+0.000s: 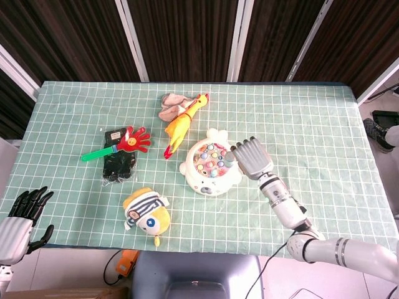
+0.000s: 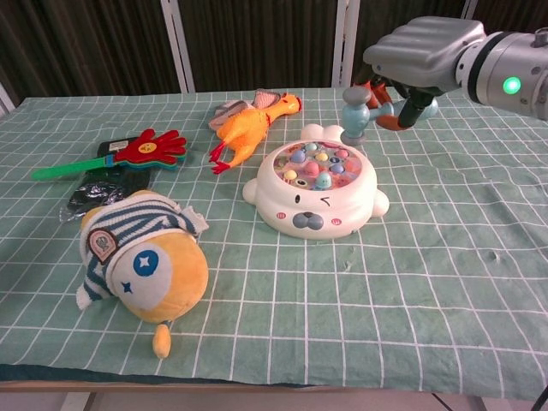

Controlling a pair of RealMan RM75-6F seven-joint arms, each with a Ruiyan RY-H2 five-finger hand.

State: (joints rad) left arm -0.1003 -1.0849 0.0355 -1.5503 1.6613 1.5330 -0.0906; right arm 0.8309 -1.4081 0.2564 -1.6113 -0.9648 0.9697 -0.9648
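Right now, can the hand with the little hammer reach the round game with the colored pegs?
Probably yes. The right hand holds the toy hammer just above the game's right edge, with nothing between them.

My table (image 1: pixel 324 118) under green cloth with white grid. Behind far edge: dark slatted wall panels (image 1: pixel 181 37), split by white vertical posts (image 1: pixel 240 38). Pale floor (image 1: pixel 389 103) at right. Grey chair back (image 1: pixel 196 277) below near edge. Even light.
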